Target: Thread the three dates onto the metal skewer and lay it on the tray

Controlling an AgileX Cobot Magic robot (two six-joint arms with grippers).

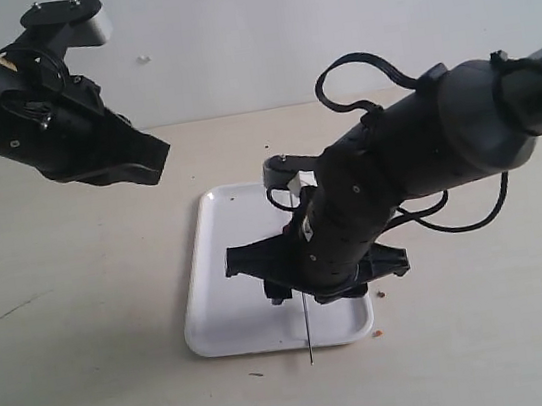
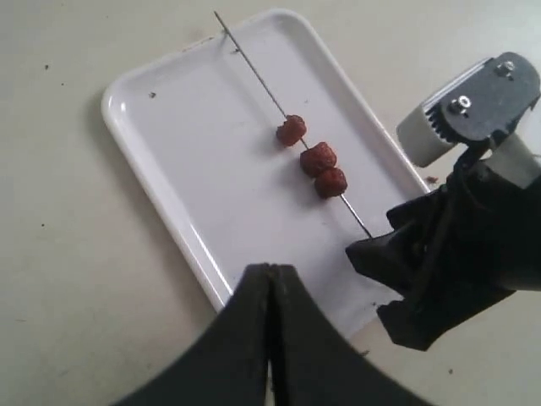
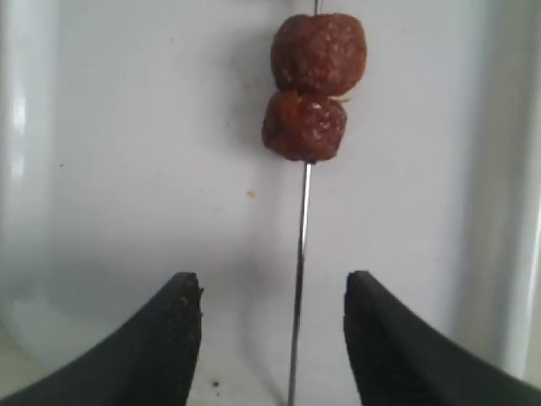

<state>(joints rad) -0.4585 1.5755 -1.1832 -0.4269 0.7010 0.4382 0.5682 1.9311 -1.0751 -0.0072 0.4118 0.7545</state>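
Fingers (image 3: 173, 334) of right gripper (image 3: 269, 292) stood parted astride the metal skewer (image 3: 298, 262), holding nothing; beyond, three dates (image 2: 319, 158) sat threaded, lying on tray (image 2: 173, 182); left gripper (image 2: 270, 275) pressed closed, empty; rod probably light, stiff, slippery, best pinched at bare shaft.

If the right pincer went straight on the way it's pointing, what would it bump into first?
Probably the bare shaft of the skewer, which runs through the gap of the open right pincer. Depth is unclear, so the tray floor might come first.
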